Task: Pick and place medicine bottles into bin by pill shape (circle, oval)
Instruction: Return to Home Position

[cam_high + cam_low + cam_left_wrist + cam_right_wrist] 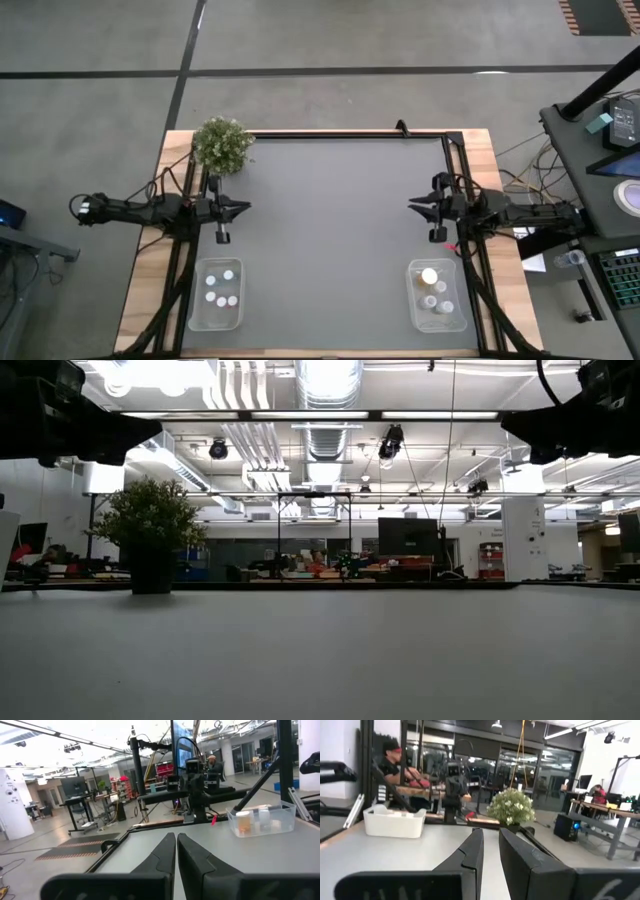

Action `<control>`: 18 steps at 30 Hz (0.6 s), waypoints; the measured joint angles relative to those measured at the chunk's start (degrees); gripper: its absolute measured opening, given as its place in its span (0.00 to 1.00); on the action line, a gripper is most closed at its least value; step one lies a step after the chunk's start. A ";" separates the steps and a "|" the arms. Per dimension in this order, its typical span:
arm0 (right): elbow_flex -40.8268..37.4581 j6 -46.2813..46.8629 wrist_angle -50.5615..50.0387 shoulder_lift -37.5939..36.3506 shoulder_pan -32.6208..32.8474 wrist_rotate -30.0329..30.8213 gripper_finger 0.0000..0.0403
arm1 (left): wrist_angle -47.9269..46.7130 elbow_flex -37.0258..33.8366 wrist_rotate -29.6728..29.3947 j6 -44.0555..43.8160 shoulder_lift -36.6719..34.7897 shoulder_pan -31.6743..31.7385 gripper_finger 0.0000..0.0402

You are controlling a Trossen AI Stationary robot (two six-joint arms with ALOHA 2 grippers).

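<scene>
The medicine bottles stand in two clear bins near the table's near edge. The left bin (220, 295) holds several white-capped bottles (222, 288). The right bin (437, 293) holds several more, one of them larger and orange (429, 276); it also shows in the left wrist view (260, 820). My left gripper (245, 208) hovers at the table's left side, pointing toward the middle, shut and empty (176, 845). My right gripper (411, 205) hovers at the right side, pointing toward the middle, with only a narrow slit between its fingers (490, 840), and is empty.
A green potted plant (222, 143) stands at the far left corner of the grey mat and shows in the low view (148, 530). A black frame rail (350, 135) runs along the far edge. A person sits beyond the table in the right wrist view (395, 762).
</scene>
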 joint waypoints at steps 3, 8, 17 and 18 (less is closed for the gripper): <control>0.03 0.25 -0.31 0.48 0.00 0.00 0.13 | 0.00 -0.02 -0.04 0.00 0.00 0.00 0.00; 0.04 1.71 -0.34 0.76 0.00 0.02 0.13 | -0.14 -0.06 -0.05 0.00 0.13 0.00 0.00; 0.07 1.72 -0.33 0.75 0.00 0.04 0.13 | -0.13 -0.11 -0.06 0.02 0.13 0.00 0.00; 0.07 1.72 -0.35 0.75 0.00 0.04 0.13 | -0.12 -0.11 -0.05 0.01 0.13 0.00 0.00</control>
